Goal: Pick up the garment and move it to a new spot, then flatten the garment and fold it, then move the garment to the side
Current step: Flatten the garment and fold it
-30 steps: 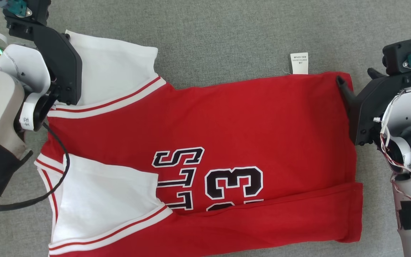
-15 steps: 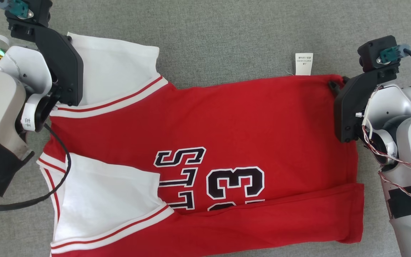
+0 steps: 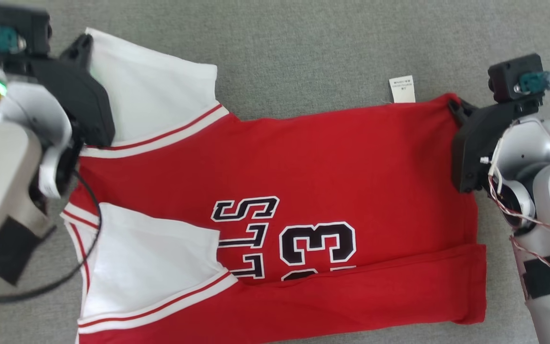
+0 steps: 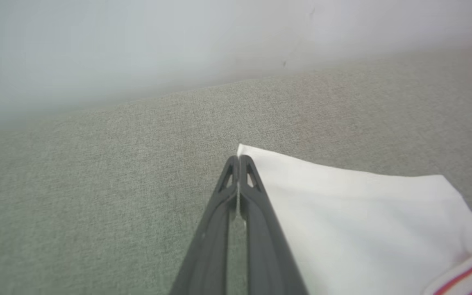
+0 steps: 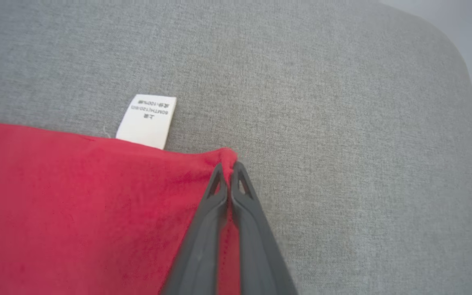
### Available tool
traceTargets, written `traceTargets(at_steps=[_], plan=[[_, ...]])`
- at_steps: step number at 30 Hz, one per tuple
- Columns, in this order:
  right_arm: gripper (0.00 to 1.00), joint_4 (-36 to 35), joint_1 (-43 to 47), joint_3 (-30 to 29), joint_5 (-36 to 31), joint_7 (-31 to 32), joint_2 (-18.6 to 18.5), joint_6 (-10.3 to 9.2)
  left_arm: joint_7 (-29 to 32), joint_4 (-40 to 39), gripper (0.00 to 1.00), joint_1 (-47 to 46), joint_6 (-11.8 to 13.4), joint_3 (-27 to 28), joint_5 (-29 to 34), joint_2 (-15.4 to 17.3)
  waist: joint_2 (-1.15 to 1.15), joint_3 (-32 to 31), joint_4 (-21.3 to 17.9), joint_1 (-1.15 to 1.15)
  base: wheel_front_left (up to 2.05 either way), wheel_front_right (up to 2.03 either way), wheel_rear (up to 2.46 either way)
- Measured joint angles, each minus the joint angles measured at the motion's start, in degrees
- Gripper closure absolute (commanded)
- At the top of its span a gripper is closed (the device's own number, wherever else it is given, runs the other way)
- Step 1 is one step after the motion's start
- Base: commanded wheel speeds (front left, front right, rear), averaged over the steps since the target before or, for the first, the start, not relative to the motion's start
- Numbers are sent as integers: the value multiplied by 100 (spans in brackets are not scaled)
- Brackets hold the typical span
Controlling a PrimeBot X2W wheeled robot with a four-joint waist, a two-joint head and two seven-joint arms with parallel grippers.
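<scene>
1. Lying flat on the grey fabric surface, the garment is a red jersey with white sleeves. It is spread sideways across the head view, with the sleeve end toward the robot's left and the hem toward its right.
2. At the far left, the left gripper has its jaws pressed together on the outer corner of the upper white sleeve. The left wrist view shows a thin sliver of white cloth caught between the two fingers.
3. At the far right, the right gripper has its jaws clamped on the far hem corner of the red body. The cloth bunches into a small peak right at the tips.
4. A white care label sticks out from the garment's far edge onto the grey surface. It is near the right gripper but apart from it.
5. The near edge is folded over: a red strip lies on top of the body. It covers the lower part of the black-and-white number 23.
6. The lower white sleeve lies folded over the body. Its red-striped cuff overlaps the bottom of the black letters.
7. A black cable loops from the left arm over the garment's left edge.
</scene>
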Motion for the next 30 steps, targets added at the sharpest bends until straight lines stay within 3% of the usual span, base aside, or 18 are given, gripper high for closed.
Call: traceTargets(at_steps=[13, 22, 25, 30], plan=[[100, -818, 1237, -405, -75, -859, -360, 0, -1794, -1358, 100, 1714, 659, 259, -19, -221, -1, -571, 422, -1, 0, 0, 0], [100, -1056, 2033, -334, -120, -1400, -795, 0, -2303, -2384, 100, 3047, 1005, 419, -382, -249, -1, -987, 712, -1, 0, 0, 0], [100, -1073, 2327, -310, -75, -1338, -949, 0, -2335, -2647, 100, 3506, 1096, 465, -521, -134, -1, -1099, 784, -1, 0, 0, 0], [100, -1140, 2642, 166, 70, -1084, -1535, 0, -2290, -3006, 100, 4198, 1210, 385, -734, -69, -1, -1268, 836, -1, 0, 0, 0]])
